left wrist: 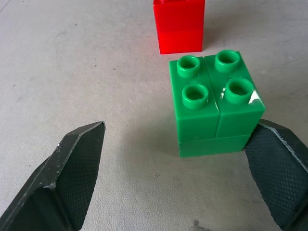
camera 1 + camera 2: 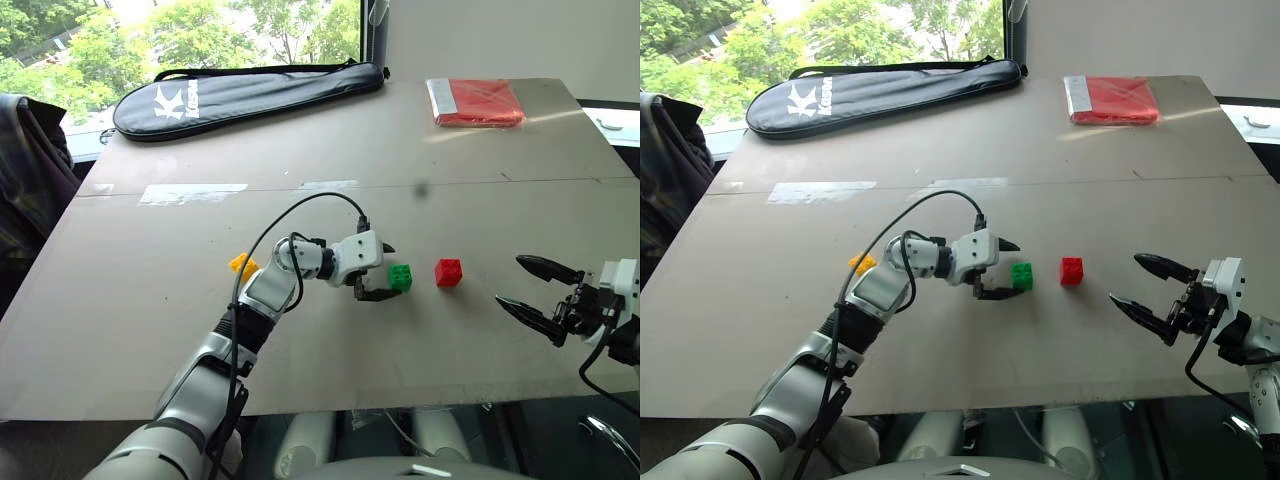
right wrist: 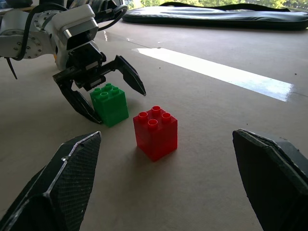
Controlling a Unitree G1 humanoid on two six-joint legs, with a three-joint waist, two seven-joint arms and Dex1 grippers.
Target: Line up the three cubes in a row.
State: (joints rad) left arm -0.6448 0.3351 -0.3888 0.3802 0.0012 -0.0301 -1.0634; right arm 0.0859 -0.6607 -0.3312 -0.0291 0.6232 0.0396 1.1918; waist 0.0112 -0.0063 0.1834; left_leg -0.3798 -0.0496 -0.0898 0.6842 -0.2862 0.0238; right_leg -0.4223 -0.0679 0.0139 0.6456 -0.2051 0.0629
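Left wrist view shows the left gripper [image 1: 175, 168] spread around the green cube [image 1: 214, 103], so withdraw straight back without nudging it from beside the red cube [image 1: 179, 26], then fetch the yellow-orange cube [image 2: 243, 264]; the right gripper [image 2: 535, 291] hangs released.

Glossy plastic green cube [image 1: 216, 103] and red cube [image 3: 155, 132], matt board table [image 2: 150, 300], cross-hatched rubbery finger pads [image 1: 79, 163]

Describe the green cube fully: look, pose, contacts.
The green cube is a glossy plastic studded brick, looking like two stacked layers with a seam near its base, four round hollow studs on top and a small white scuff at one top corner. It stands upright on the table, just left of the red cube and apart from it. The open left gripper straddles it; one finger is at its side, and contact is unclear.
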